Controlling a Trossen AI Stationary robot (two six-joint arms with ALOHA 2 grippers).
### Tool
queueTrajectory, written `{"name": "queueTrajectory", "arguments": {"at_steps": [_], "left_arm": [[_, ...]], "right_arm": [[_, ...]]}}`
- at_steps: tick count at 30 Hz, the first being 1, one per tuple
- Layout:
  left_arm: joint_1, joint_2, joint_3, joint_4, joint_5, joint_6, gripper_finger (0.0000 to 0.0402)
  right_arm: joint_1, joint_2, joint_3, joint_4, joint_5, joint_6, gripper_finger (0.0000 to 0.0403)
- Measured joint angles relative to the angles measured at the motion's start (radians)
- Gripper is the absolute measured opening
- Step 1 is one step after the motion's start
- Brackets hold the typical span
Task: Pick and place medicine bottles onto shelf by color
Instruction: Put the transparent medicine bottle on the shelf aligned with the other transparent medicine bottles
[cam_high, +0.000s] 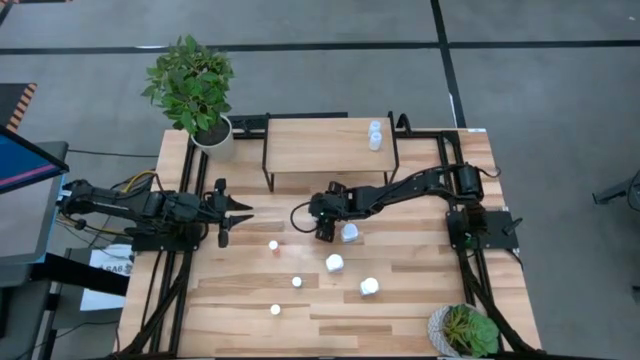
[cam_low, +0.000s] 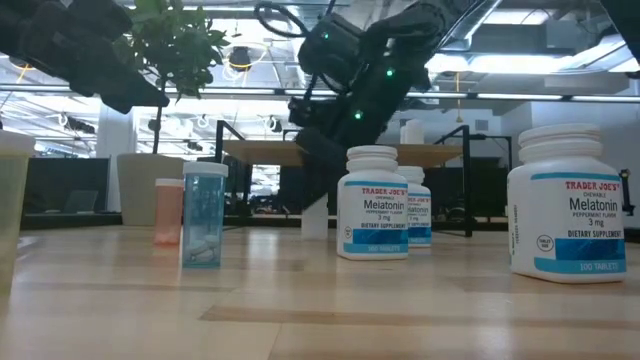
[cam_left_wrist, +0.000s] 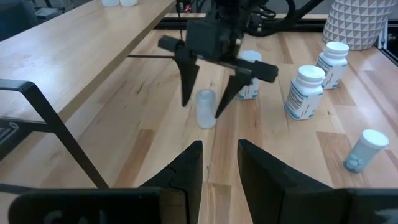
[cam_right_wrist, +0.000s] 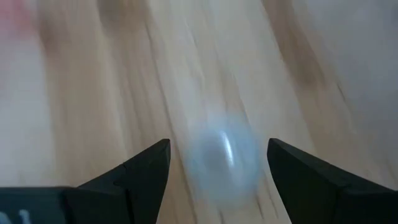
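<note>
Medicine bottles are standing scattered over the front half of the plank table (cam_high: 400, 300) — nearest the front edge, 1 small yellowish bottle (cam_high: 275, 310), then a second small one (cam_high: 296, 282) and 2 chunkier white bottles (cam_high: 369, 287) (cam_high: 334, 263). In the low view the labelled white ones are reading "Melatonin", with a blue translucent bottle (cam_low: 204, 214) upright beside an orange one (cam_low: 168, 211). Farther in, the right gripper (cam_left_wrist: 207, 99) is pointing down over a pale translucent bottle (cam_left_wrist: 206, 108) standing upright on the table — its fingers (cam_right_wrist: 139, 171) are spread wide on either side, not touching it. Another white bottle (cam_high: 350, 232) is sitting just beside that gripper. The left gripper (cam_high: 240, 209) is waiting at the table's left, fingers parted and holding nothing. At the back, the shelf (cam_high: 320, 145) is carrying 2 pale bottles (cam_high: 375, 135) near its right end.
</note>
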Motion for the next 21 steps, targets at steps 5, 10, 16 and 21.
{"name": "queueTrajectory", "arguments": {"at_steps": [5,10,16,21], "left_arm": [[0.000,0.000,0.000,0.000,0.001,0.000,0.0089],[0.000,0.000,0.000,0.000,0.001,-0.001,0.0089],[0.000,0.000,0.000,0.000,0.001,-0.004,0.0089],[0.000,0.000,0.000,0.000,0.001,-0.004,0.0089]], "right_arm": [[0.001,-0.004,0.012,-0.007,-0.001,-0.001,0.0291],[0.000,-0.004,0.010,-0.019,0.000,0.000,0.0291],[0.001,-0.003,0.010,-0.011,0.000,0.001,0.0282],[0.001,-0.003,0.010,-0.013,0.000,0.002,0.0259]]}}
